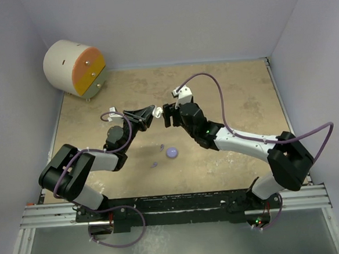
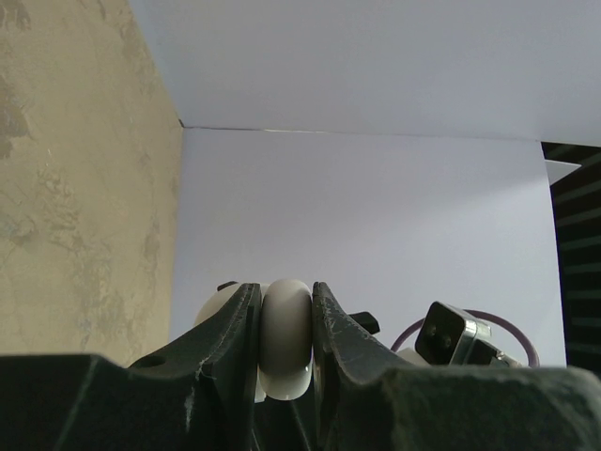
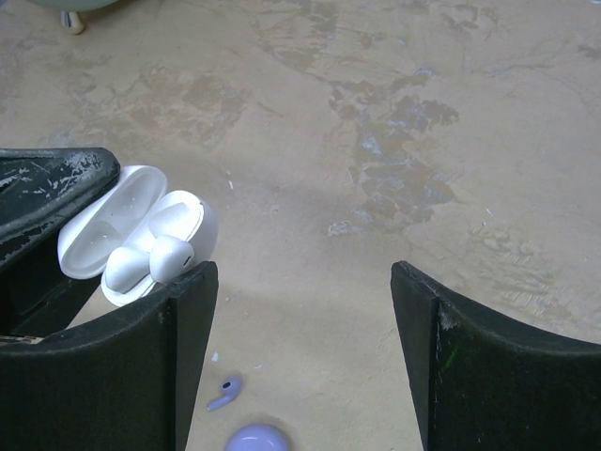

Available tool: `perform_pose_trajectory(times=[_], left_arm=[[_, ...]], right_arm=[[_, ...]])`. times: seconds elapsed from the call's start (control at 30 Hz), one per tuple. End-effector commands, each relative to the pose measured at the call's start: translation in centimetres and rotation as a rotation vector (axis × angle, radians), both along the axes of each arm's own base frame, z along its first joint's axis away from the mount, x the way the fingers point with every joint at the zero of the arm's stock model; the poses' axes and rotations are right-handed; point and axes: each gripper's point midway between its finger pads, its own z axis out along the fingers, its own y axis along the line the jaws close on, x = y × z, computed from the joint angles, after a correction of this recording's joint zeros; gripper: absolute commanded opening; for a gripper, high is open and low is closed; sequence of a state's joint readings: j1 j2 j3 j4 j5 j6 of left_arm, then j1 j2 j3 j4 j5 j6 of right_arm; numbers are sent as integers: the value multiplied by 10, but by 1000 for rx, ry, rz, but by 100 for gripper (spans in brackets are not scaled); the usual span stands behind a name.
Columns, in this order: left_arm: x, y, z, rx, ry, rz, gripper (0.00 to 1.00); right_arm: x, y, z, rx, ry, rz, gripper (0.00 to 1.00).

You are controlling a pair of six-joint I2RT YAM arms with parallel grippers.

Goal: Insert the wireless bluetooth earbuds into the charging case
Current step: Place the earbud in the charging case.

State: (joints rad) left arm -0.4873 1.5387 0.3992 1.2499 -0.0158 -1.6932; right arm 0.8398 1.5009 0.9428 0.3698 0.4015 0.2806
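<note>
My left gripper (image 1: 151,114) is shut on the open white charging case (image 1: 157,111) and holds it above the table; in the left wrist view the case (image 2: 285,329) sits edge-on between the jaws. The right wrist view shows the case (image 3: 89,240) with its lid open and two whitish earbuds (image 3: 172,256) side by side in its lower half. My right gripper (image 1: 166,116) is open and empty just right of the case, with its jaws wide apart (image 3: 305,319). A lilac earbud (image 3: 225,393) and the closed lilac case (image 3: 255,439) lie on the table below.
The lilac case (image 1: 172,152) lies on the tan table between the arms, with one lilac earbud (image 1: 161,145) beside it and another (image 1: 154,164) nearer the front. A round drawer unit (image 1: 75,68) stands at the back left corner. White walls enclose the table.
</note>
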Motion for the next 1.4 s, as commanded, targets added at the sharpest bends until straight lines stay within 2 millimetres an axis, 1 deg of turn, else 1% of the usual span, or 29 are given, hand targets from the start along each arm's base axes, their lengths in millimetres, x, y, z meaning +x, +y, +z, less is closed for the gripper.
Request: perform_pose_trajectory(times=[0.0,0.1,0.4,0.77,1.03,1.37], left_arm=[[2,-1,20,-30,-57,4,0],[4,-3,22,-31,-63,2,0],[7,-5,17,-24,-56,-2,0],[3,-4,14,-17,-52,-8,0],[-2,-3,11,-14,-46,-11,0],[-4,-3,7,-9,-39,-18,0]], right_arm=[[2,10,17,33,-23,7,77],[0,12,15,34,-16,12,77],[-2,14,15,35,-12,21,77],[1,18,12,42,3,12,77],[2,25,17,63,0,35,78],[8,29,21,52,-12,30,79]])
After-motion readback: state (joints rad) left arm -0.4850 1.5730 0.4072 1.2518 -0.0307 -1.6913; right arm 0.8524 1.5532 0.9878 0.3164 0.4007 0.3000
